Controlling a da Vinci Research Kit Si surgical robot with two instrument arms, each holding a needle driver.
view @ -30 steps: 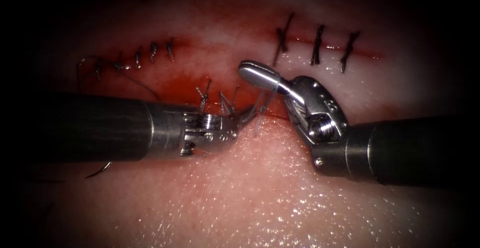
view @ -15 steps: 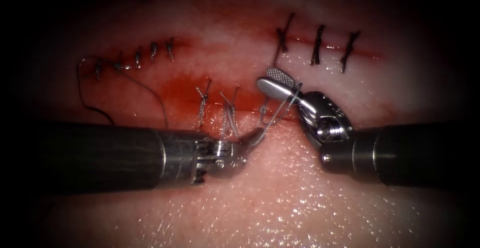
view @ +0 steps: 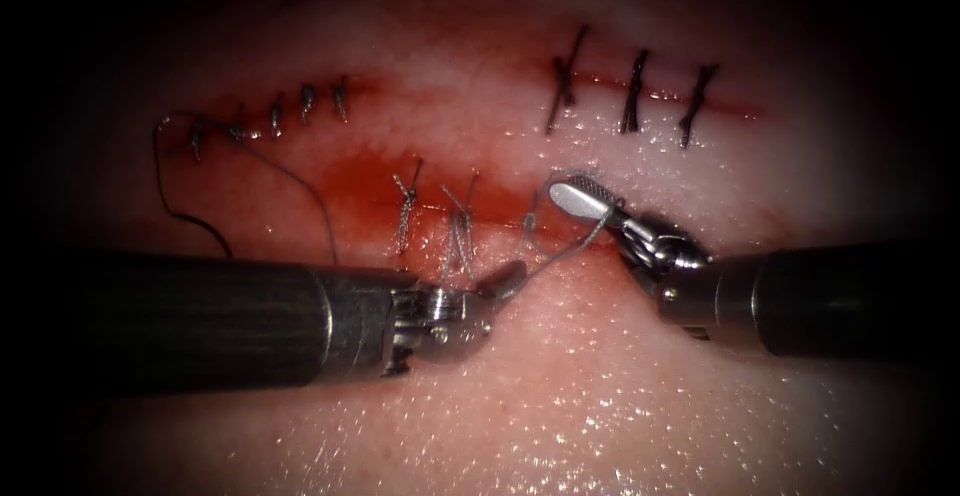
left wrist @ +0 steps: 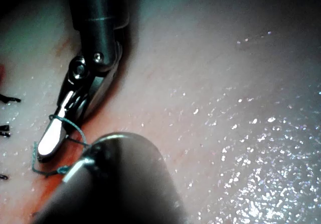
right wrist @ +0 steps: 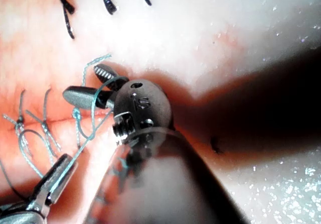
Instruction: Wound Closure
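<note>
Far left on the tissue: a row of dark stitches along the cut, with a loose dark strand curling from them down behind the left shaft.

Left tool enters low from the left, shaft nearly level, tip just below the cut. Jaws pressed together on the thread. In the right wrist view the same tool pinches the teal thread at its tip.

Centre: two pale stitches cross the cut just above the left tip, with red fluid pooled around them. A small knot sits on the cut to their right. From the left jaws the thread runs taut up and right, past this knot, to the right tool.

Right tool comes in from the right, tip pointing left over the cut. Jaws slightly apart; the ridged face of one shows above the smooth back of the other. Thread is looped around the jaws, not pinched between them. The left wrist view shows this tool with a teal turn of thread around its closed-looking tip, so the gap is small; in the right wrist view the two tips stand visibly parted with thread curving round them.

Upper right: three dark stitches cross a second stretch of cut.

Needle: cannot tell where it lies.
</note>
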